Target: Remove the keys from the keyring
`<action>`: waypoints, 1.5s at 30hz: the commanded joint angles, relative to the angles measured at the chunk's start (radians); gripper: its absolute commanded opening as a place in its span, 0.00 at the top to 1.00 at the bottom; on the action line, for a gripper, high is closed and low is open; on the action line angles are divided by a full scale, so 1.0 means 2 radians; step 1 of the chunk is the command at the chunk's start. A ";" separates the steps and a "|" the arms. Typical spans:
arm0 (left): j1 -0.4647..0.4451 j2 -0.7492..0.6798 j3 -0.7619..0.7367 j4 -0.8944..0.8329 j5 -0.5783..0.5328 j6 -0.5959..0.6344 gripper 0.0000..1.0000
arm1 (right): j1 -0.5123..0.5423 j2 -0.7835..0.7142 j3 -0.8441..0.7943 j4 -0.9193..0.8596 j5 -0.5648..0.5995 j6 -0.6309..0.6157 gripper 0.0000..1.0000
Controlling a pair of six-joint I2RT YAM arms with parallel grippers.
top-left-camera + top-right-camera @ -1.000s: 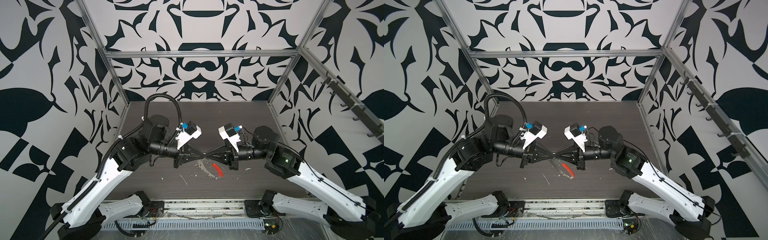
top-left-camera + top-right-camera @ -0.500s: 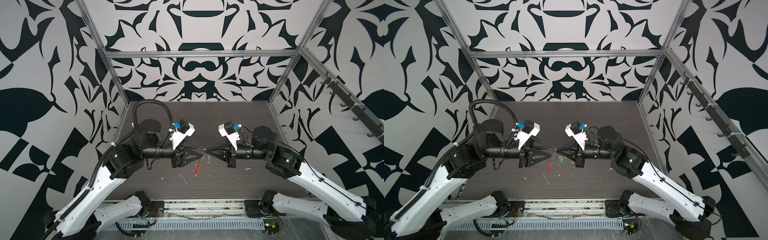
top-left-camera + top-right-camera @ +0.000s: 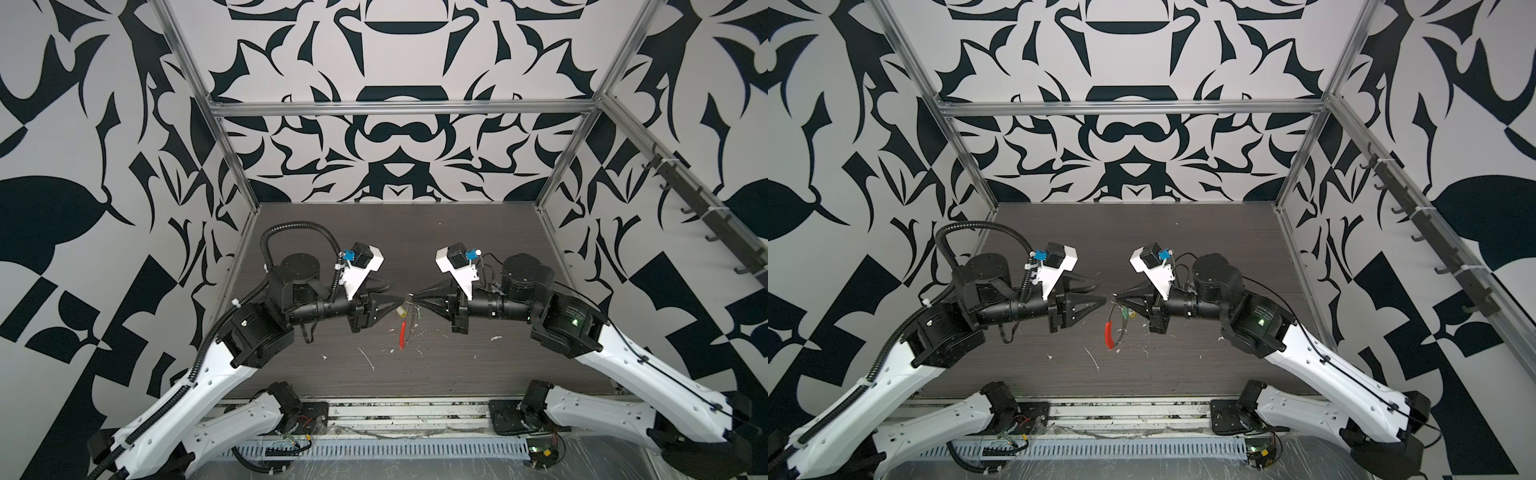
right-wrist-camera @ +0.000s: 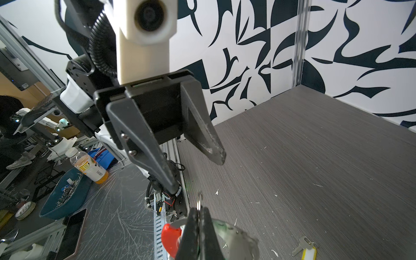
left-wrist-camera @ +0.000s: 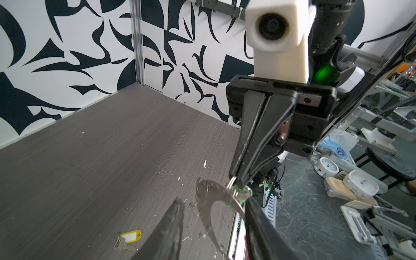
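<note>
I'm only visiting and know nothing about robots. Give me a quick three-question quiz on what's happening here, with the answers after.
1. True or false: the left gripper is gripping the keyring.
2. Where is the yellow tag? A) lying on the table B) hanging on the keyring C) between the left gripper's fingers
3. Fill in: the keyring's curved plastic piece is coloured ____.
Key: 1 false. It is open and empty, while the shut right gripper pinches one of the keyring's small silver rings. 2 A. 3 red.
</note>
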 commanded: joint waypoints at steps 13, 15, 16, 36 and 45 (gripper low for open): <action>0.000 0.038 0.023 -0.003 0.109 0.005 0.62 | 0.003 -0.015 0.008 0.016 -0.028 -0.012 1.00; 0.000 0.039 0.024 -0.002 0.113 0.003 0.66 | 0.003 -0.014 0.009 0.016 -0.025 -0.012 1.00; 0.000 0.040 0.024 -0.002 0.112 0.003 0.67 | 0.003 -0.013 0.009 0.016 -0.024 -0.011 1.00; 0.000 0.042 0.028 -0.009 0.096 0.010 0.87 | 0.003 -0.011 0.013 0.023 -0.004 0.000 1.00; 0.000 0.042 0.027 -0.013 0.091 0.009 0.79 | 0.003 -0.018 0.010 0.031 0.000 0.004 1.00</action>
